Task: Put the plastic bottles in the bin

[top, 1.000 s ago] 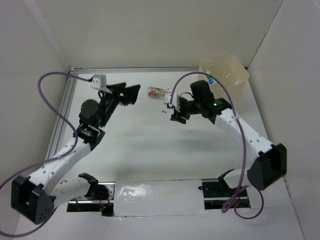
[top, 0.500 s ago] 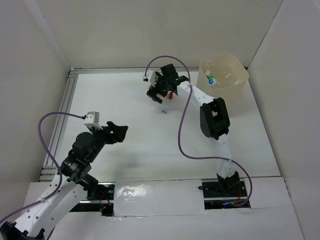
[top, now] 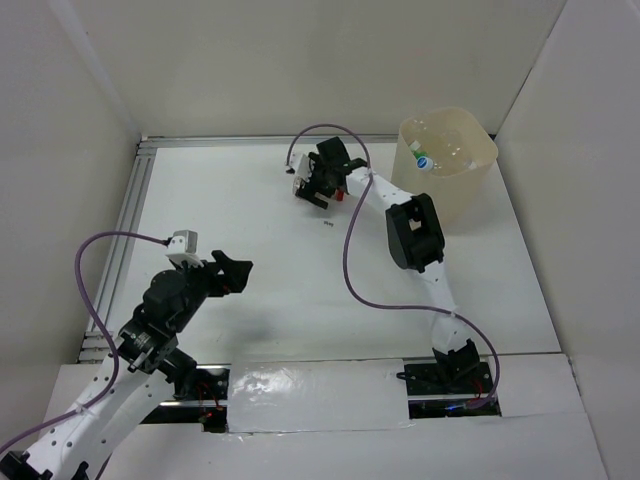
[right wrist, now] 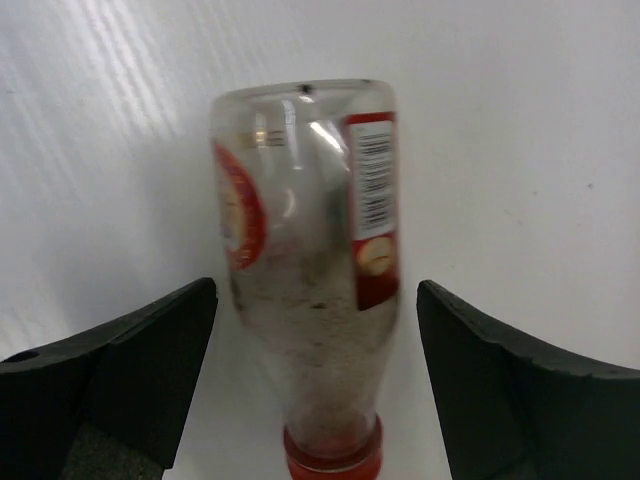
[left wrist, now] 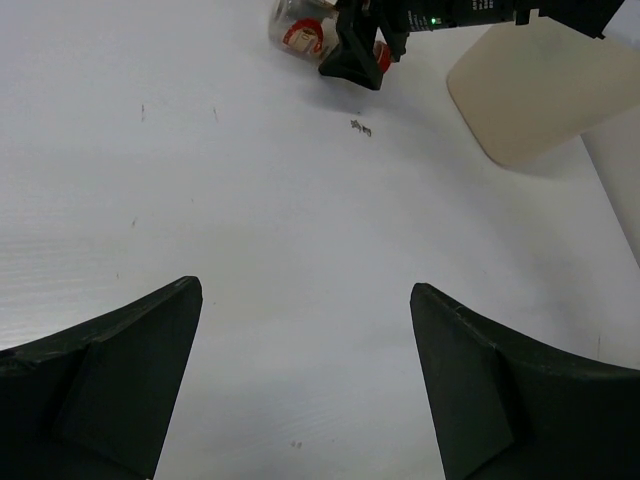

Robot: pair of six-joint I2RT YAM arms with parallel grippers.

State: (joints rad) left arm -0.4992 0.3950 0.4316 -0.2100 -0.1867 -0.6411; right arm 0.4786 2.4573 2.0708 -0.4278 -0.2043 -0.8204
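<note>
A white desk [top: 250,210] sits boxed in by plain white walls [top: 300,60]. A clear plastic bottle [right wrist: 300,250] with a red cap lies on its side at upper centre of the overhead view, left of the bin [top: 487,152]. It looks empty, so it is probably light, crushable and apt to roll; grip across the labelled middle. The right end effector [right wrist: 315,340] straddles it, spread wide, not gripping. The left end effector [left wrist: 305,330], at lower left, is also spread wide and holds nothing.

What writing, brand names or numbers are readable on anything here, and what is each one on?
No text is readable.
On the lying bottle: a red label and a barcode panel, print too blurred.
On the second bottle in the bin: too small to read.
</note>
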